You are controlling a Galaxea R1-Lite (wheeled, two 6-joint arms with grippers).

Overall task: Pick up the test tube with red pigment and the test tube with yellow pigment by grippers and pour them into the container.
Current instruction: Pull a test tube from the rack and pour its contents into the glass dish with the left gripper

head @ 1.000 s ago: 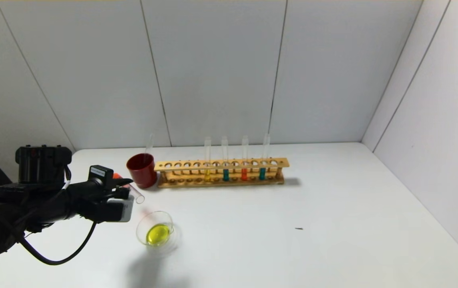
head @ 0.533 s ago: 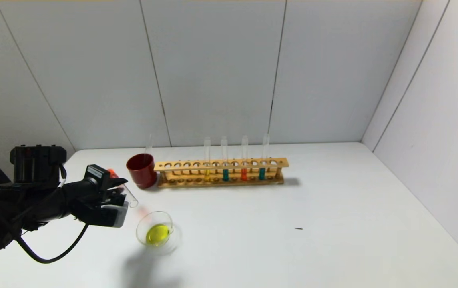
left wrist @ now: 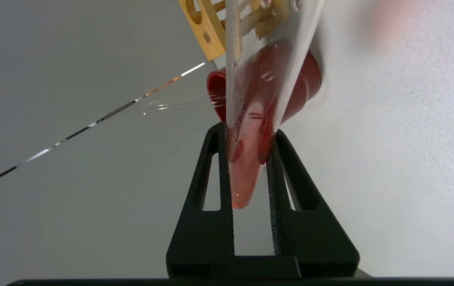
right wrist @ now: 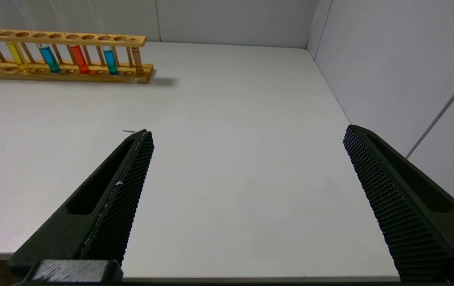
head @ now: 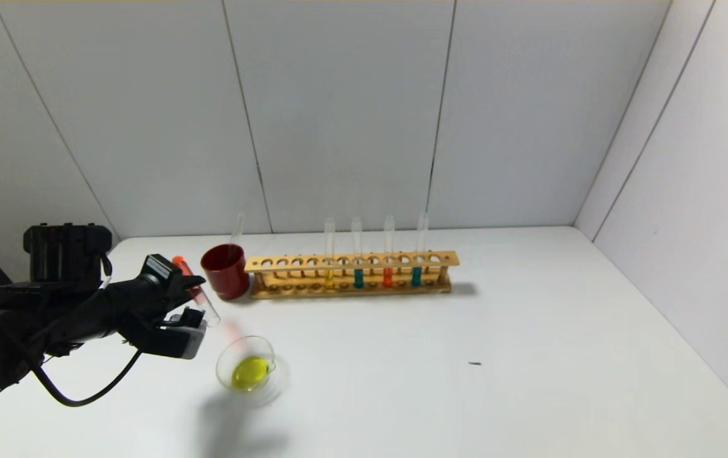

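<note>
My left gripper (head: 189, 294) is shut on the test tube with red pigment (head: 205, 308) and holds it tilted above the table. The tube's open mouth points down toward the container (head: 224, 364), a low clear dish with yellow liquid in it, and is up and to the left of the rim. In the left wrist view the jaws (left wrist: 247, 133) clamp the tube (left wrist: 246, 178) near its rounded end, where the red liquid sits. A tube with yellow liquid shows. My right gripper (right wrist: 249, 131) is open and empty over bare table at the right.
A dark red cup (head: 226, 270) with an empty clear tube (head: 237, 228) in it stands behind the dish. A wooden rack (head: 351, 261) to its right holds a yellow tube (head: 329, 277), two teal tubes and a second red tube (head: 388, 275). Walls close the back and right.
My left gripper has turned slightly, so the red tube tilts more steeply with its closed end higher. The dish, cup and rack have not moved.
</note>
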